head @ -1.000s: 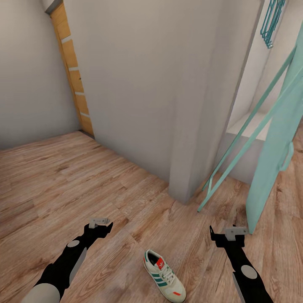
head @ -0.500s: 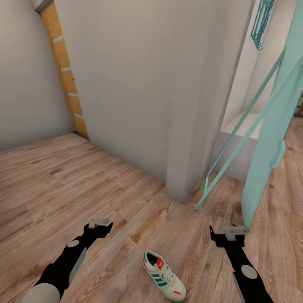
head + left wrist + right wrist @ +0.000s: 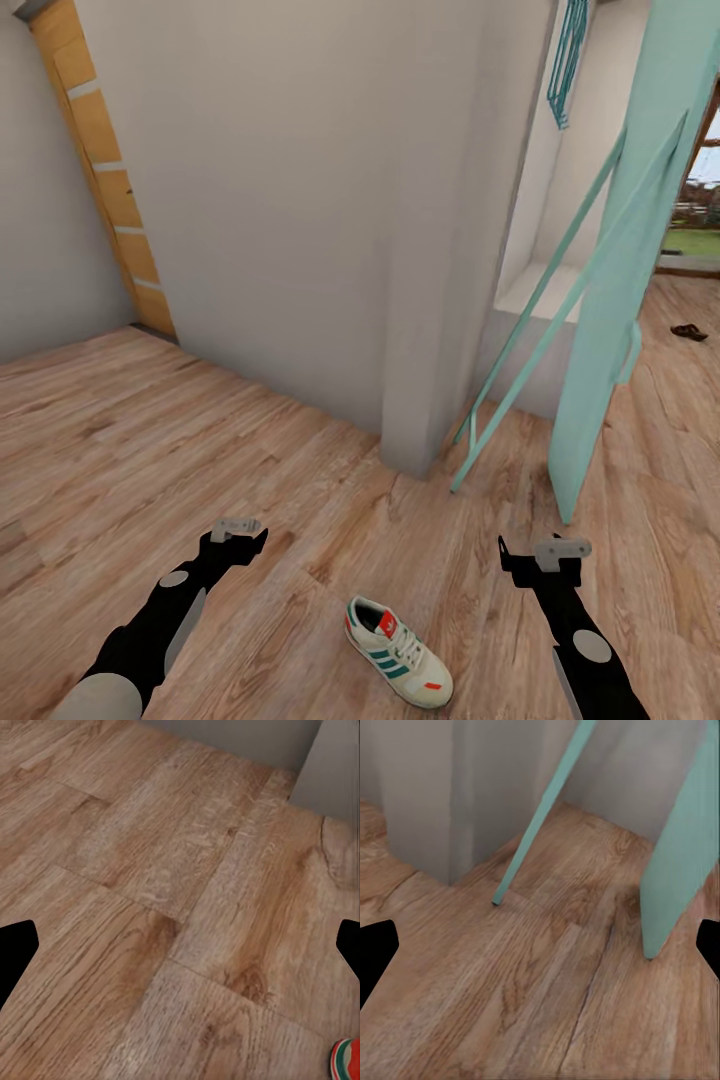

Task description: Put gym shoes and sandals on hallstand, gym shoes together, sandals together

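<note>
Both grippers are open and hold nothing — the left gripper (image 3: 240, 532) hangs a bit to one side of the gym shoe (image 3: 398, 652), the right gripper (image 3: 545, 556) to the other. That shoe lies flat on the corridor floor (image 3: 150, 440), between the two arms. Far past it, beyond the green panel (image 3: 625, 270), a small brown sandal (image 3: 689, 331) lies on the floor too. No shoe looks put away yet — all the work seems left.
</note>
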You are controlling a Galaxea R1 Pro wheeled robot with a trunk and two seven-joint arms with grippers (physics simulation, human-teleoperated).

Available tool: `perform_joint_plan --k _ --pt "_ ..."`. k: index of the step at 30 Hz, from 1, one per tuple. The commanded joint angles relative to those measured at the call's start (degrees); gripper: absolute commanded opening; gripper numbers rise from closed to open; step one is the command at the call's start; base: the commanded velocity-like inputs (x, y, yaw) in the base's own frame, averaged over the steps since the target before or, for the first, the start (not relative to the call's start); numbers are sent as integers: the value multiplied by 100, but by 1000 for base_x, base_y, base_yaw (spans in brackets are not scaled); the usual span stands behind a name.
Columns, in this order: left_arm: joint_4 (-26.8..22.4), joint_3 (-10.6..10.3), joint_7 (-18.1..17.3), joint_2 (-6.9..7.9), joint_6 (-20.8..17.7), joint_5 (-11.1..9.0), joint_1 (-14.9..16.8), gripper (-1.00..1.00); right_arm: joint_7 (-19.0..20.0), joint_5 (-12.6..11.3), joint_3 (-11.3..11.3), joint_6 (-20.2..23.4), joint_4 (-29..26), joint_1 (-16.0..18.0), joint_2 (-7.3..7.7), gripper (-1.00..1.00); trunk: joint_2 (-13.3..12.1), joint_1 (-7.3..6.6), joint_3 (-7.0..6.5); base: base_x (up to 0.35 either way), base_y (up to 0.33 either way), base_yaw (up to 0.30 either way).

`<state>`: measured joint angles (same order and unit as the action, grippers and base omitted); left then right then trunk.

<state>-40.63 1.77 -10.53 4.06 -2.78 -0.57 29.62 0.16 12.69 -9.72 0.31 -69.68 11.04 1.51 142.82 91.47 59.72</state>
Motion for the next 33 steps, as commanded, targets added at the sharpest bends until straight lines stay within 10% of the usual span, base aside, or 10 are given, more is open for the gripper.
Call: perform_joint_plan --k 1,33 --pt "-8 18 -37 -1 -29 -6 0 100 2 56 -4 3 -2 3 -1 100 2 -1 2 0 100 -245" --pt "-11 18 -45 5 -27 -4 0 100 2 55 -4 3 -2 3 -1 100 2 -1 -107 5 11 -245"
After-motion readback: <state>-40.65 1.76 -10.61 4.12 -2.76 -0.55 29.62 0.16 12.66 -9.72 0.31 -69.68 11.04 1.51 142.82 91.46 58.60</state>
